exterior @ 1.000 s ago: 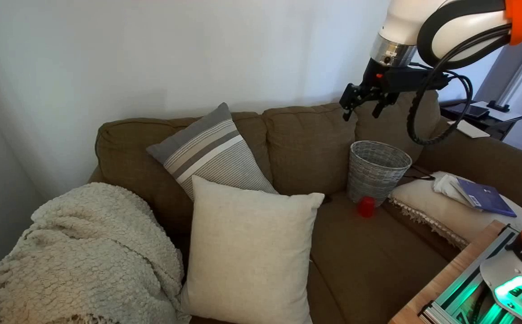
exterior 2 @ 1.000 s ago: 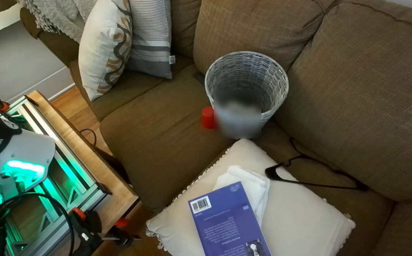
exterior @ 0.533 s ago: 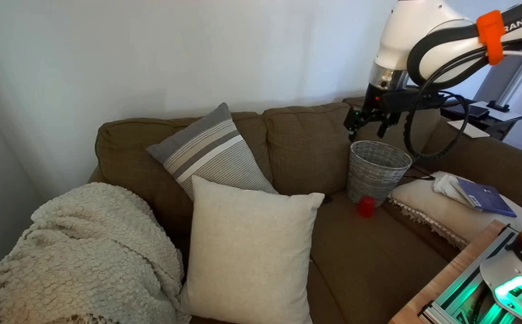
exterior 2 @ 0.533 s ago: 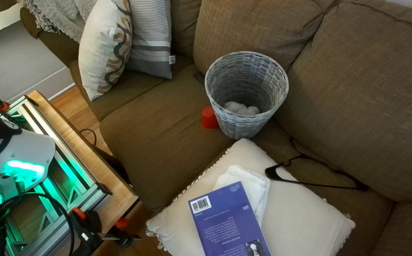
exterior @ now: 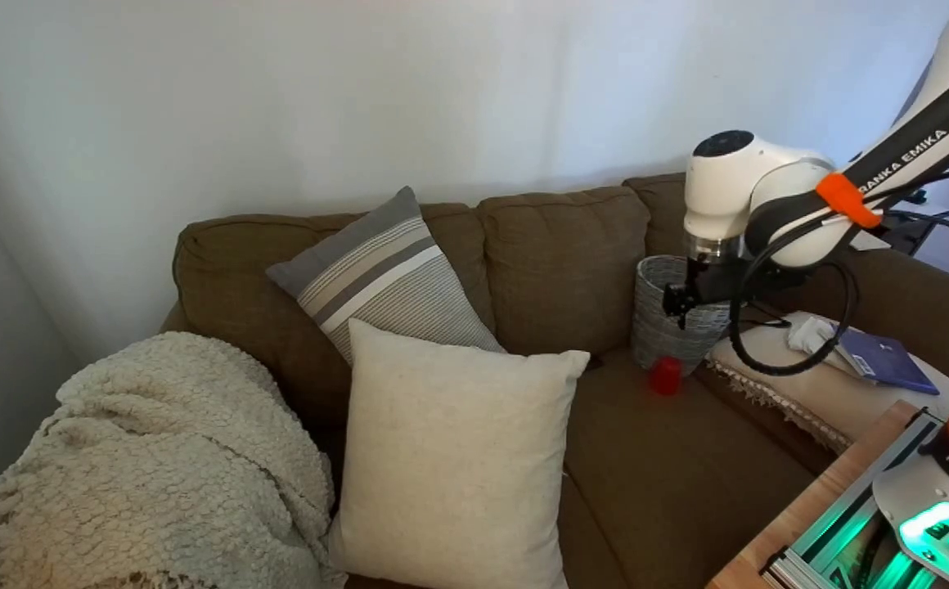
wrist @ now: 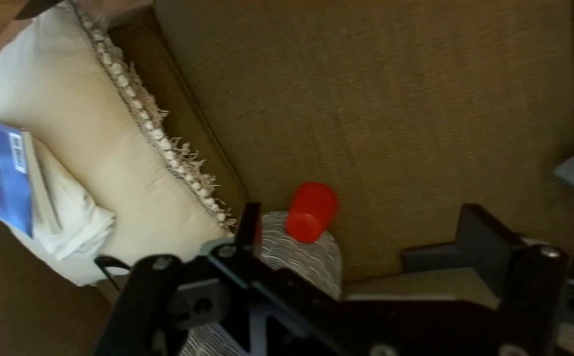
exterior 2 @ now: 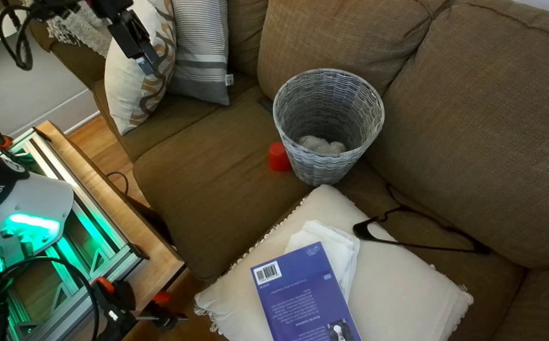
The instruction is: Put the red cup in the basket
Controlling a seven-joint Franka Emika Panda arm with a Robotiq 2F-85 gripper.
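Note:
The small red cup [exterior: 665,375] stands on the brown sofa seat close beside the basket; it also shows in an exterior view [exterior 2: 279,157] and the wrist view [wrist: 311,211]. Its closed end appears to face up. The grey woven basket [exterior: 656,331] stands upright against the sofa back; it also shows in an exterior view [exterior 2: 319,166], with whitish lumps inside. My gripper [exterior: 677,307] is in the air, higher than the cup; it also shows in an exterior view [exterior 2: 146,64]. In the wrist view its fingers [wrist: 363,225] are wide apart with nothing between them, the cup below nearer the left finger.
A fringed cream pillow [exterior 2: 397,284] bearing a blue book [exterior 2: 305,293] and white cloth [exterior 2: 336,241] lies beside the basket, with a thin black object [exterior 2: 426,237] behind. Cream [exterior: 458,458] and striped [exterior: 409,286] cushions stand farther along. The wooden robot table [exterior 2: 156,255] faces the sofa.
My arm and gripper have come down from high above the basket and forward over the seat, now showing in both exterior views. The cup and basket have not moved.

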